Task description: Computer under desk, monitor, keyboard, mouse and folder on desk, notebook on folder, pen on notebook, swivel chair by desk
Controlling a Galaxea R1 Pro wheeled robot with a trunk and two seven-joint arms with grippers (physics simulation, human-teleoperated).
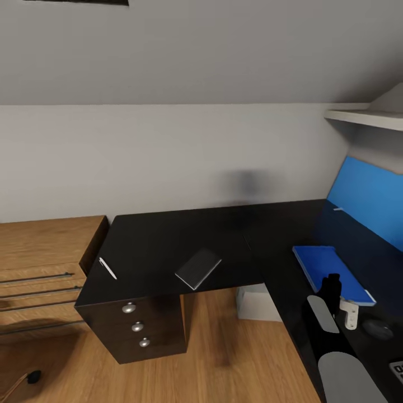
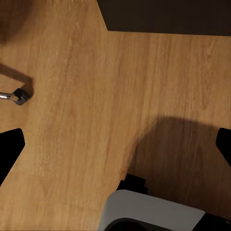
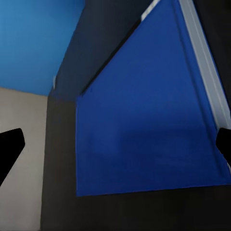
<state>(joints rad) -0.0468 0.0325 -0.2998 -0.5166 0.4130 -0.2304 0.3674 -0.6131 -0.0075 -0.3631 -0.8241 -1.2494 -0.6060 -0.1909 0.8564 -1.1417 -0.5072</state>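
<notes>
On the big black desk (image 1: 168,240), our right gripper (image 3: 115,144) hangs just above the flat bright blue folder (image 3: 144,130), fingers spread wide, touching nothing.

desk (image 1: 168,240) black | folder (image 1: 330,271) bright blue | notebook (image 1: 198,268) dark grey | pen (image 1: 107,268) white

The left gripper (image 2: 115,144) hung over the wooden floor (image 2: 86,96), its jaws spread wide with bare boards between the two dark fingertips (image 2: 9,149). A chair caster (image 2: 19,95) on a chrome spoke rested on the floor. A dark cabinet edge (image 2: 163,14) bordered the boards. A broad shadow (image 2: 178,159) lay across them.
</notes>
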